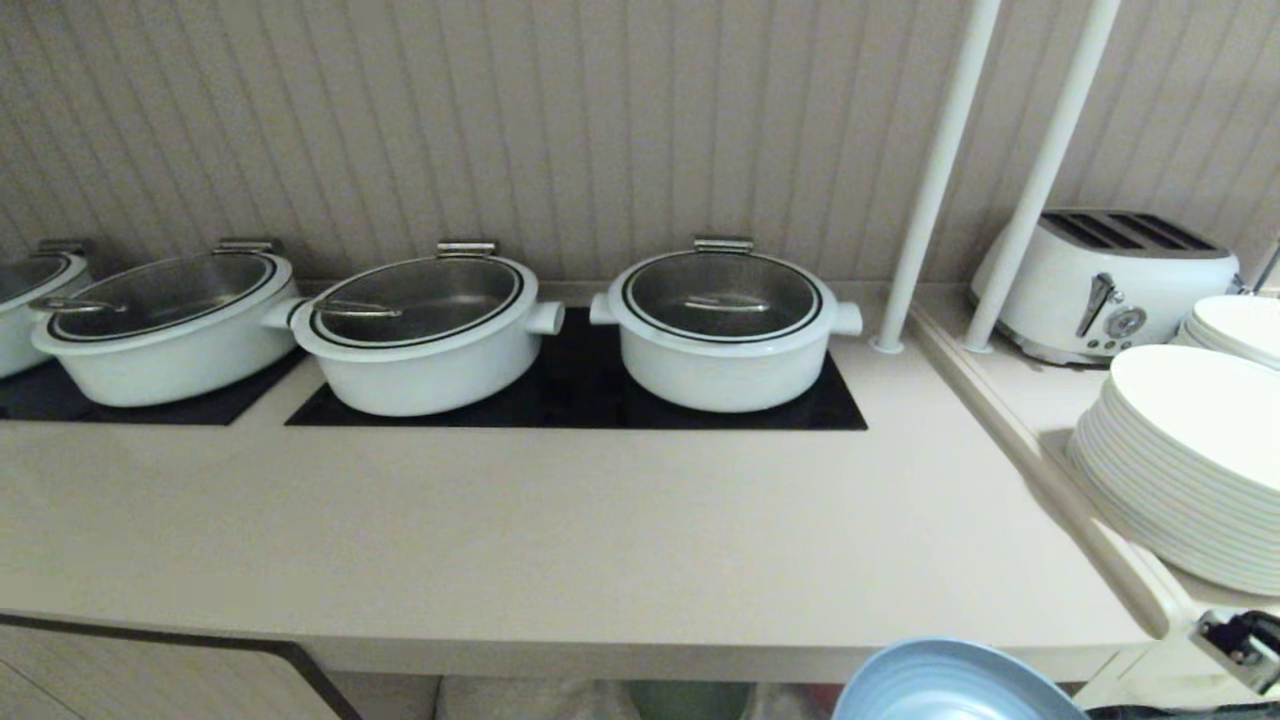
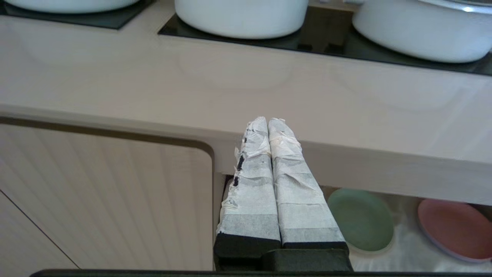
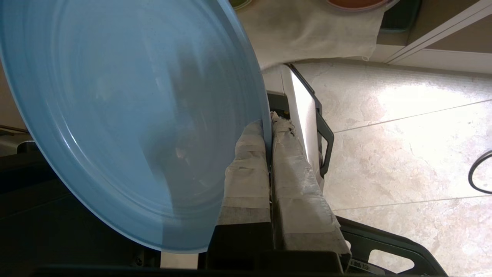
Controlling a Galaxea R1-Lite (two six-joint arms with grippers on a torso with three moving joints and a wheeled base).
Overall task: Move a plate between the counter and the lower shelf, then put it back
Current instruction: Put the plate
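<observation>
Below the counter (image 1: 560, 540) front edge in head view, the light-blue plate (image 1: 950, 685) peeks in at lower right, beside the right arm; counter has four lidded white pots, two stacks of white plates and one toaster (image 1: 1105, 285) on the side ledge. Left wrist view: left gripper (image 2: 269, 122) shut, empty, parked before the counter edge; green plate (image 2: 359, 219) and pink plate (image 2: 453, 229) on the lower shelf (image 2: 399, 254). Right wrist view: right gripper (image 3: 268, 127) clamps the plate rim edge-on, disc tilted to one side of the jaws.
</observation>
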